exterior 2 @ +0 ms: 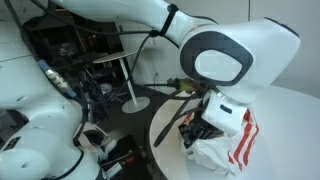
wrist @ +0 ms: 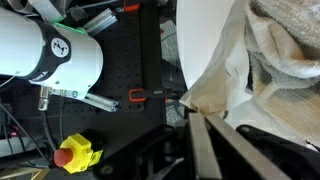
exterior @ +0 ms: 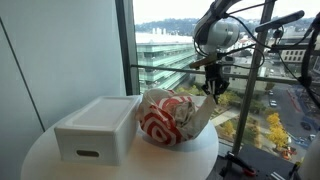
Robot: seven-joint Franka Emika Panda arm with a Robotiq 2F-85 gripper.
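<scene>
While the white robot arm (exterior 2: 225, 55) bends down over the round white bench (exterior: 38, 156), its dark fingers (wrist: 203, 150) stand pressed narrow together, and the wrist view shows their tips nipping the rim of a crumpled white plastic bag with red print (exterior: 165, 118). The bag sits near the edge of the bench, and in an exterior view its held edge is drawn up toward the fingers. Pale crumpled material (wrist: 285, 45) lies inside it. A white rectangular box (exterior: 97, 128) rests just beside the bag, on the side away from the fingers. Below the bench's edge, the wrist view shows a yellow block with a red button (wrist: 75, 152) on a dark surface.
</scene>
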